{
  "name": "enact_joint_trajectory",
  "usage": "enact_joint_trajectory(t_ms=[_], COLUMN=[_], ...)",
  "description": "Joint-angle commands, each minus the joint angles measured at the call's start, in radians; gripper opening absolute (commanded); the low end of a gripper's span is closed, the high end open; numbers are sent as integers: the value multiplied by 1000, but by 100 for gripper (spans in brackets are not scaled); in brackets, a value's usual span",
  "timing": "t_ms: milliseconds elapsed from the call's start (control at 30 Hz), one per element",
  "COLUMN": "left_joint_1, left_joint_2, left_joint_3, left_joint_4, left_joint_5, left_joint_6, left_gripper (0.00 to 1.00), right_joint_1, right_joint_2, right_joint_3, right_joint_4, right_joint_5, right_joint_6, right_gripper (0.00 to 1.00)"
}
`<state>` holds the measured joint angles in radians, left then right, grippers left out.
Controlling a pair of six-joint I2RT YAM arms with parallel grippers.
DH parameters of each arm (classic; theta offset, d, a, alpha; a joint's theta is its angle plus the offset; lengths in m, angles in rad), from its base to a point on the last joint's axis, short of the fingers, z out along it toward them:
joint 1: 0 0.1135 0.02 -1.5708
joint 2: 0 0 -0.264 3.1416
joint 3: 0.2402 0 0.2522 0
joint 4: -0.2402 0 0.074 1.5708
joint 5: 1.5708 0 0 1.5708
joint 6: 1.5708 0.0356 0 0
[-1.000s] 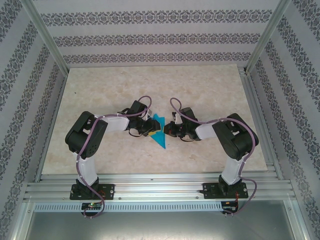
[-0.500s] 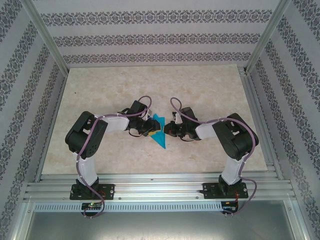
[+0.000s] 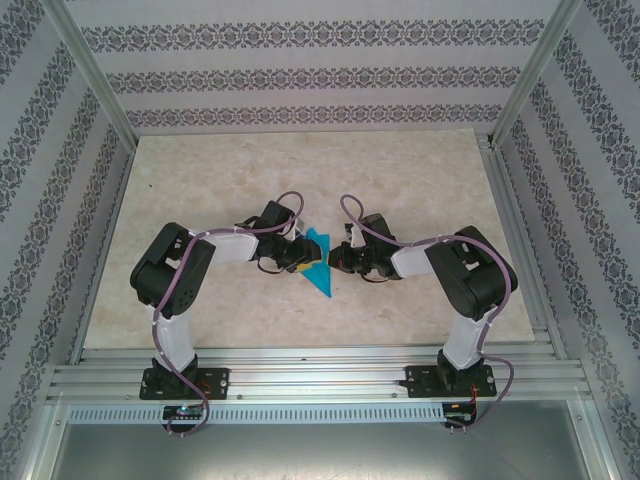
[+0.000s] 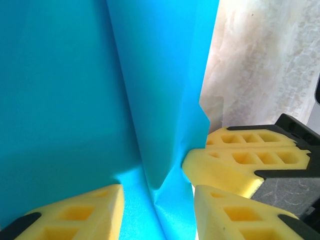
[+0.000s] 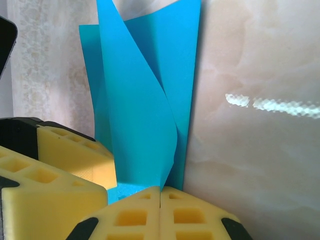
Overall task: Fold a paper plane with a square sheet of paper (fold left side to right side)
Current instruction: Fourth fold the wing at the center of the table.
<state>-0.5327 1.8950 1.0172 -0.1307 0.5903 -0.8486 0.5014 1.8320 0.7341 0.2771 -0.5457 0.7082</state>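
We see the blue paper [image 3: 320, 266] mid-table [image 3: 200, 180] between both arms, folded long and thin, its pointy end toward the near edge, with the left gripper [image 3: 299, 257] apart around a raised fold and the right gripper [image 3: 335, 262] pinching its edge.

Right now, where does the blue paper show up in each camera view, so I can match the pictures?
Top external: the blue paper is a small pointed shape at mid-table.
Left wrist: blue paper covers left and middle, running down between the open left gripper.
Right wrist: blue paper stands left of centre, above the shut right gripper.
Shared landmark: the pale marbled table top beside it.
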Motion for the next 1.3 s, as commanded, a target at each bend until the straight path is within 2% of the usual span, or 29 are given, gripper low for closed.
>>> enact_joint_trajectory(t_ms=[0, 233, 333, 400, 533, 767, 1033, 1267], left_joint_1=[-8, 9, 13, 14, 9, 1, -15, -15], left_joint_2=[-21, -139, -164, -162, -112, -14, 50, 82], left_joint_3=[24, 95, 100, 94, 97, 114, 116, 113], left_joint_4=[-109, -253, -257, -228, -157, -39, 6, -26], left_joint_5=[-52, -78, -60, -39, 14, 58, 76, 24], left_joint_6=[51, 116, 125, 119, 91, 21, -3, 13], left_gripper=[46, 49, 49, 45, 34, 25, 23, 22], right_joint_1=[0, 1, 4, 8, 11, 15, 17, 20], right_joint_2=[48, 62, 65, 67, 70, 71, 75, 76], right_joint_3=[-3, -2, 1, 4, 7, 8, 16, 21], right_joint_4=[-76, -95, -90, -93, -93, -100, -113, -116], right_joint_5=[24, 37, 31, 31, 30, 35, 38, 40], right_joint_6=[-38, -45, -45, -44, -42, -42, -45, -46], right_gripper=[3, 3, 3, 3, 3, 3, 3, 4])
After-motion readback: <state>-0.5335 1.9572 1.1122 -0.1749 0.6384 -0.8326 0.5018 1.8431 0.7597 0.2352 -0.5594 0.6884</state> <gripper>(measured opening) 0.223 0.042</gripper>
